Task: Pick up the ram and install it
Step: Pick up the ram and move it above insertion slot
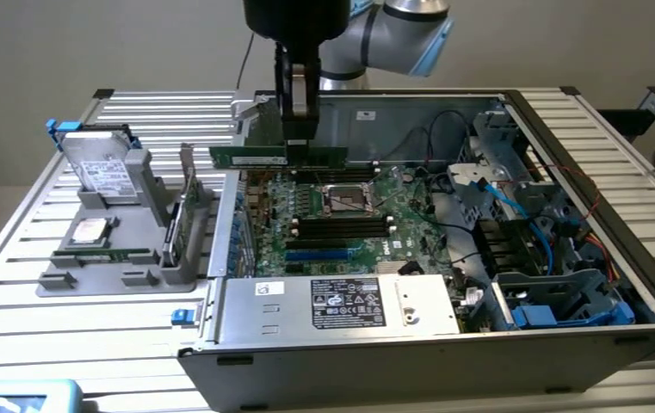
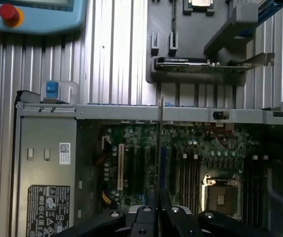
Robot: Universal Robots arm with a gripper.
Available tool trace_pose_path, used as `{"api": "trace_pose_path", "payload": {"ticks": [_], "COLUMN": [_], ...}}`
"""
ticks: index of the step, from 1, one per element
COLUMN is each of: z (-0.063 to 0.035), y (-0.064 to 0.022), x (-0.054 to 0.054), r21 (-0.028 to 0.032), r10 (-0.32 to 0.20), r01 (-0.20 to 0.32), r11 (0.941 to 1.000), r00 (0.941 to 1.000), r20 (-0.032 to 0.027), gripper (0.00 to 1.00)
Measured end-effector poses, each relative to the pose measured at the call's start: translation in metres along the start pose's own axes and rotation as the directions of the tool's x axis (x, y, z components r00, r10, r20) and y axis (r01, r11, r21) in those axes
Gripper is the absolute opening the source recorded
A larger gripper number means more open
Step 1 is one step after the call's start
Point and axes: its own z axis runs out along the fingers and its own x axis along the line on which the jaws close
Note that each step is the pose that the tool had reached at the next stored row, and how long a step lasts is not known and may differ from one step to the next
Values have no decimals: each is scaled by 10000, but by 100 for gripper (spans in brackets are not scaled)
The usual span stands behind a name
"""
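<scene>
Holding ram [image 1: 247, 157] in gripper [image 1: 300, 153], jaws pinched tight at mid-length — level, edge-down, above motherboard [image 1: 408, 206] inside open case [image 1: 419, 366].

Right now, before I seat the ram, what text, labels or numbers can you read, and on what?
Nothing can be quoted; no text is legible.
The power supply label: dark, with print and symbols, too small to read.
The white sticker beside it: a code mark, unreadable.
Print on the ram, held by the pincer: too blurred.
The motherboard: no legible print.
</scene>
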Motion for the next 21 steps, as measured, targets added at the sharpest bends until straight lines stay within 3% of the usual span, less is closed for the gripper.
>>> {"api": "trace_pose_path", "payload": {"ticks": [11, 21], "z": [0, 14], "y": [-422, -527], "x": [-146, -415], "r21": [3, 115], "r10": [-1, -4], "r01": [1, 4], "r11": [10000, 9999], "r00": [10000, 10000], "r20": [-9, -31], "gripper": [13, 13]}}
